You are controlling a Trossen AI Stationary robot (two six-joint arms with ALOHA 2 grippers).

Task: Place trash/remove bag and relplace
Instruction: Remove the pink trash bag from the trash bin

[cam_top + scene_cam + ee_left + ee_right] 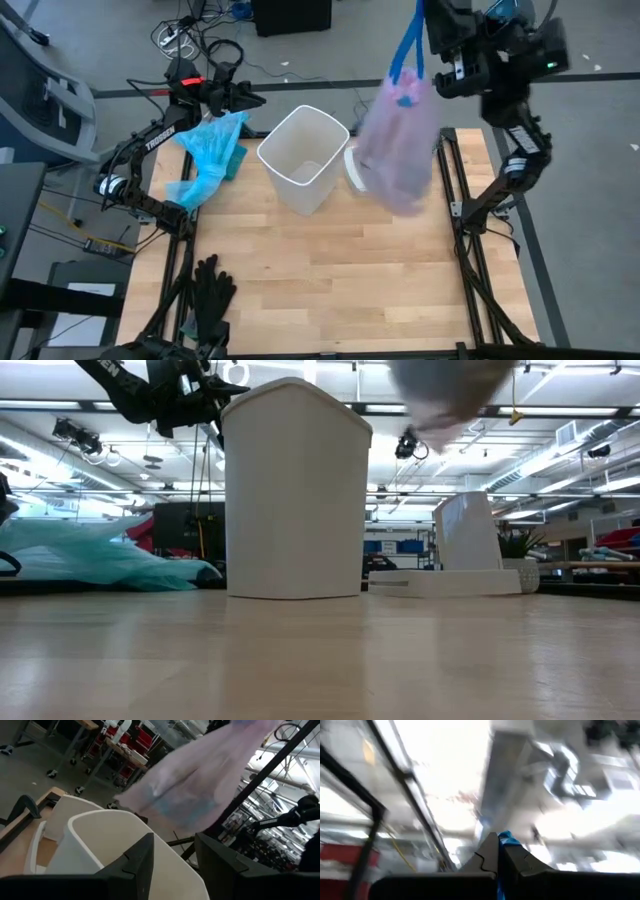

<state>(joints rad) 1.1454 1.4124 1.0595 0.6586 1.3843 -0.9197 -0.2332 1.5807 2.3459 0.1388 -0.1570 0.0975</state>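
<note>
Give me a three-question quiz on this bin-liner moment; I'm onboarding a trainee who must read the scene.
1. True or false: the pink bag hangs clear of the white bin.
2. Which gripper holds its blue drawstring? A left B right
3. What lies on the table under the left gripper?

Key: 1 true. 2 B, the right gripper, shut on the drawstring. 3 the light-blue bag; the left gripper is open.
</note>
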